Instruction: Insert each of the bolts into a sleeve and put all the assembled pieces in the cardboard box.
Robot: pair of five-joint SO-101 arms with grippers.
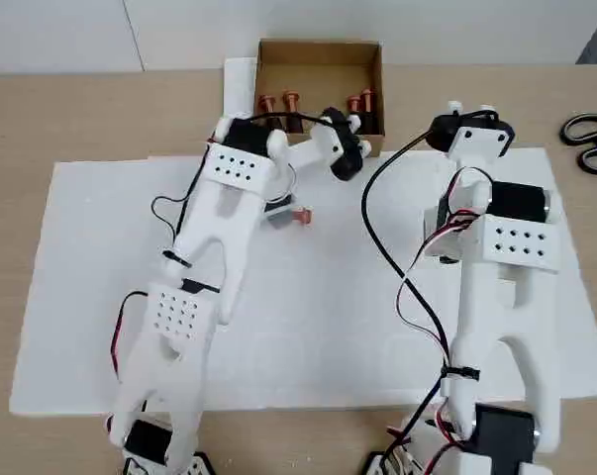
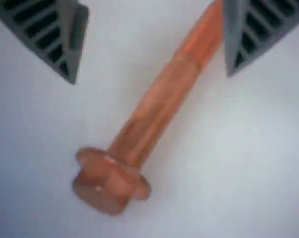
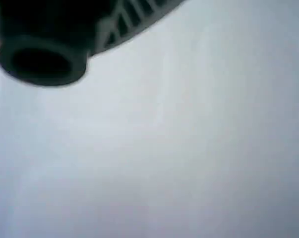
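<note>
Inside the cardboard box [image 1: 318, 44], four copper pieces [image 1: 290, 99] are too small to tell whether sleeves sit on them. A black part [image 1: 346, 153] of the left arm covers some of the box's near wall. Well right of the box, scissors [image 1: 587, 139] run off the picture's edge. In the left wrist view the blurred bolt [image 2: 154, 119] loses its tip behind a finger [image 2: 248, 29] of the left gripper [image 2: 150, 77]; both fingers are cut by the frame. The right wrist view's black sleeve [image 3: 40, 62] is blurred and cut off.
</note>
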